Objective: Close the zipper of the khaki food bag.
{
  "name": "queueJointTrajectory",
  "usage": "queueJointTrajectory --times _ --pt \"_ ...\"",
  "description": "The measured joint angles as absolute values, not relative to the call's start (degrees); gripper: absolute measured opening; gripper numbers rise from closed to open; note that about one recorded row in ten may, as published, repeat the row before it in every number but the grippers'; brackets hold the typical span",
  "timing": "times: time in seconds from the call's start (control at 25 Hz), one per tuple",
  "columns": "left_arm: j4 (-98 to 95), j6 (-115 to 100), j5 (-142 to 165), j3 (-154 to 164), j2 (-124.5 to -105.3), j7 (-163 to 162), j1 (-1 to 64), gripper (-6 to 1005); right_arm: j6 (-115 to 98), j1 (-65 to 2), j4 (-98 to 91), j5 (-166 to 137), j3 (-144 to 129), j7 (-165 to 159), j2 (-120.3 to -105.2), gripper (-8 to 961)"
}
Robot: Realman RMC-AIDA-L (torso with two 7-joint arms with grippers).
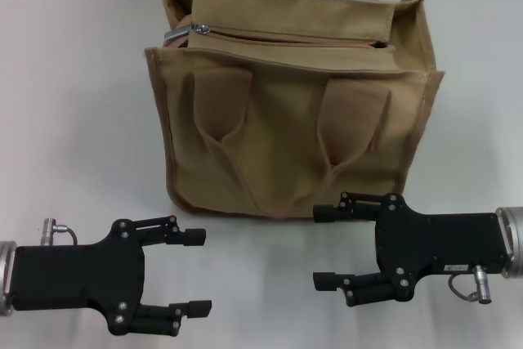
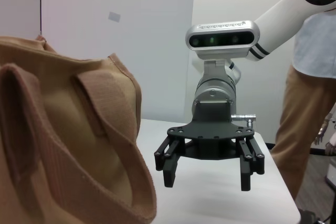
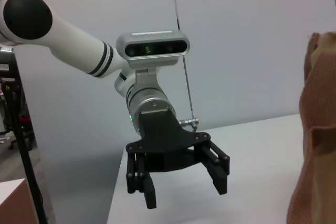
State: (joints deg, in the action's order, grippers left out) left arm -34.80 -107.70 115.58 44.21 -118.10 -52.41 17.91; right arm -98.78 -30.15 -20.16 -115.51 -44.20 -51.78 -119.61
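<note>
Grippers (image 1: 198, 272) (image 1: 322, 246) spread, facing inward, before bag (image 1: 286, 96)

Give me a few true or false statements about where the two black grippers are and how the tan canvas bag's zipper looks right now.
1. The boxy khaki canvas food bag stands upright on the white table. True.
2. The left gripper is clamped on the zipper's silver metal pull tab. False: it sits open over the table in front of the bag, touching nothing.
3. The pull tab sits at the bag's left end as the head camera sees it. True.
4. The right gripper holds one of the bag's loop handles. False: it is open and apart from the bag, near its front lower right corner.
5. Both grippers point toward each other. True.
</note>
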Motion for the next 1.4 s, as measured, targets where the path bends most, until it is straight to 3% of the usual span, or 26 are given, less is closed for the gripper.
queueJointTrajectory --times 0.52,0.92,1.4 --pt "-34.25 -105.09 114.31 42.18 -118.53 -52.02 18.26 797 -98.78 -30.31 -18.67 -115.24 -43.57 -50.29 -119.73 818" --pt "-26.22 -97.89 108.54 16.49 -118.59 -48.42 17.88 795 -97.95 -30.69 -12.59 -112.41 -43.38 -43.04 -119.7 818" --pt "-18.69 -85.78 106.18 13.11 -118.74 -44.04 23.99 793 -95.81 -32.32 -7.44 -112.23 -43.32 -39.18 -119.86 817"
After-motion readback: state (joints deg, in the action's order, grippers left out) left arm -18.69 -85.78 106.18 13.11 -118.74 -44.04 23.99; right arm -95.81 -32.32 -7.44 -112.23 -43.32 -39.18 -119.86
